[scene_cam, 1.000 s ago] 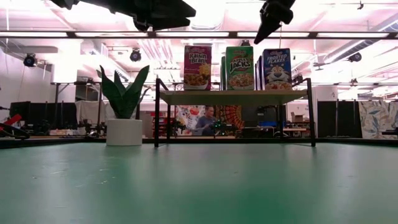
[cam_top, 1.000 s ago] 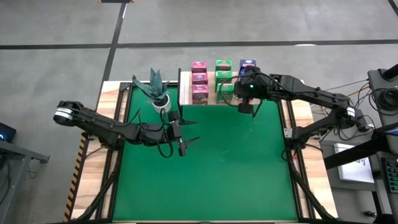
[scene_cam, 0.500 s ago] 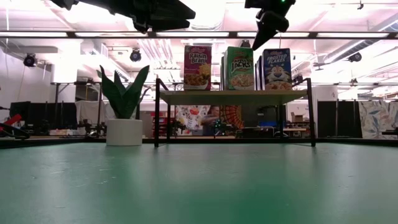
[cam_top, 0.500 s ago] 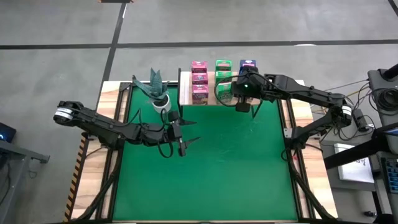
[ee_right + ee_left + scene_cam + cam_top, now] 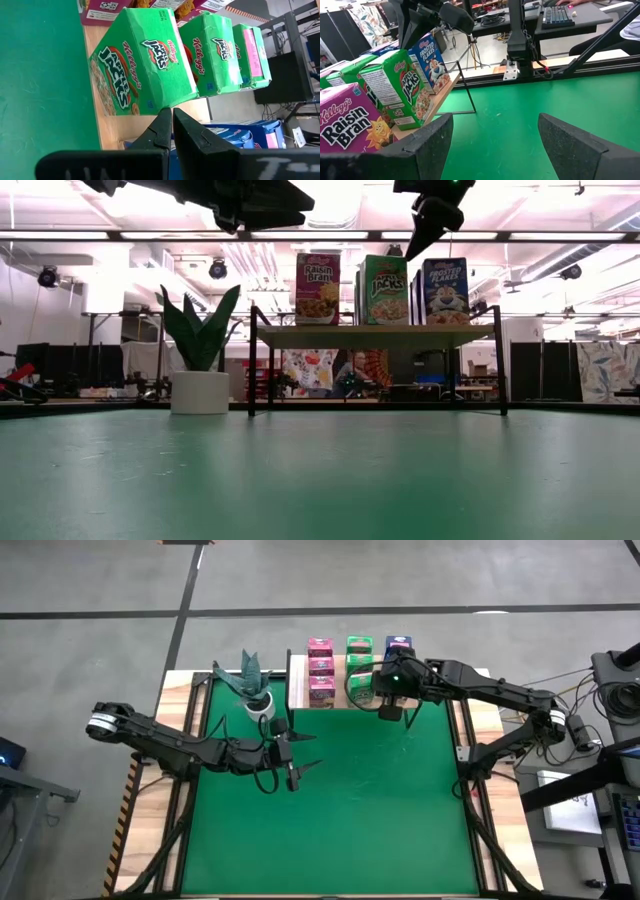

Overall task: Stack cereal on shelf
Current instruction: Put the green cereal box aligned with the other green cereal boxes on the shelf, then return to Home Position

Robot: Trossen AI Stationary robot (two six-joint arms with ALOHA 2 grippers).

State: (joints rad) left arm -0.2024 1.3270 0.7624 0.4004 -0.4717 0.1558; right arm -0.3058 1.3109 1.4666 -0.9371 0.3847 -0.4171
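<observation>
hovering by the shelf (image 5: 335, 700), right tool (image 5: 388, 712) pinched shut, empty.
left tool (image 5: 300, 752) wide over the desk (image 5: 380, 810); cereal (image 5: 322, 670) shelved.

One camera looks straight down on the whole table; another sits low on the green mat (image 5: 320, 480), looking across. Both wrist cameras sit close to the shelf (image 5: 340, 690), which every view shares.
</observation>
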